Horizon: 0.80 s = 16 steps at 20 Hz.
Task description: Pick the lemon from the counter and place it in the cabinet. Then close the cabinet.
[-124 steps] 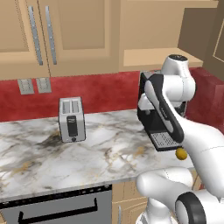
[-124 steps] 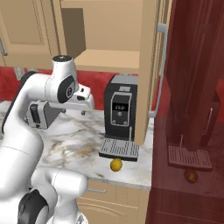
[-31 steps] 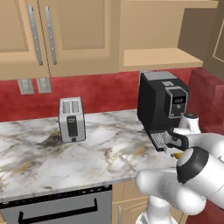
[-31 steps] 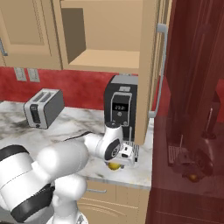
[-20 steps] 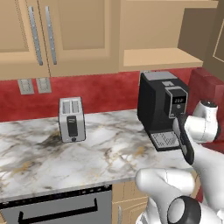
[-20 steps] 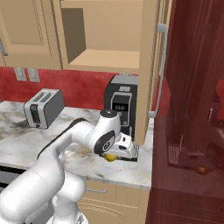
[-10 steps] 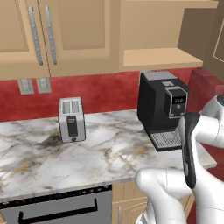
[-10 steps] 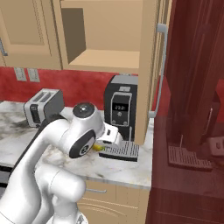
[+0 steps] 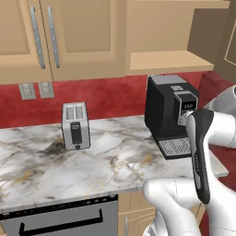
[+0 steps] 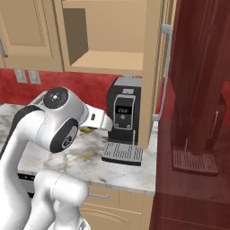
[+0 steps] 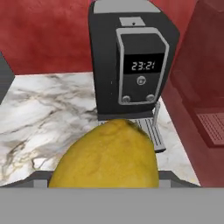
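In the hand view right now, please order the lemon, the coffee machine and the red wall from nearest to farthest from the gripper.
1. The lemon, held at the gripper itself.
2. The coffee machine, ahead on the counter.
3. The red wall, behind the machine.

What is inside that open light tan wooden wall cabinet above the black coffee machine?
The light tan wooden wall cabinet shows a bare plain shelf with nothing on it. Its far right corner is hidden behind the open door.
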Available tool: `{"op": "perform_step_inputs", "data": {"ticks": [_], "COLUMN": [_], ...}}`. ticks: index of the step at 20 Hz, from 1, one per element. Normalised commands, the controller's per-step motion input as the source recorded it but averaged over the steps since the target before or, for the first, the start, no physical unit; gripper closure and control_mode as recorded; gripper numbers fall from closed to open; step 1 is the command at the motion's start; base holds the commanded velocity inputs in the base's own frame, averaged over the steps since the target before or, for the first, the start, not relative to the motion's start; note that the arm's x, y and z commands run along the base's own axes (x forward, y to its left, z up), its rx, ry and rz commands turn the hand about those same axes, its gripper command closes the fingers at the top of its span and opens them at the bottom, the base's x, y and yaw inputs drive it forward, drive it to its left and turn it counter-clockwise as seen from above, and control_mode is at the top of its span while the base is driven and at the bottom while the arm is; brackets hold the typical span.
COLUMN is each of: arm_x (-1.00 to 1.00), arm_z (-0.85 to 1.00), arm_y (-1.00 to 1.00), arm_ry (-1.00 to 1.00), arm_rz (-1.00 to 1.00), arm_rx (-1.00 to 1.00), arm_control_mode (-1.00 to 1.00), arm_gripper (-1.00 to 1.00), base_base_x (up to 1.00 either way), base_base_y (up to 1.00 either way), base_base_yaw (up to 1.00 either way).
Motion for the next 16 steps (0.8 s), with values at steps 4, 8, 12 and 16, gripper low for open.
{"op": "perform_step_inputs", "data": {"ticks": [4,8,12,16], "arm_x": [0.00,0.00,0.02,0.41], "arm_z": [1.00,1.00,1.00,0.66], "arm_y": [0.14,0.04,0.00,0.00], "arm_ry": [-0.14,-0.12,-0.14,-0.22], "arm_rz": [-0.04,-0.08,-0.09,-0.07], "arm_rx": [-0.01,0.00,0.00,0.00], "arm_control_mode": [-1.00,-1.00,-1.00,-1.00], "arm_gripper": [1.00,1.00,1.00,1.00], "base_base_x": [0.00,0.00,0.00,0.00], "base_base_y": [0.00,0.00,0.00,0.00], "base_base_yaw": [0.00,0.00,0.00,0.00]}}
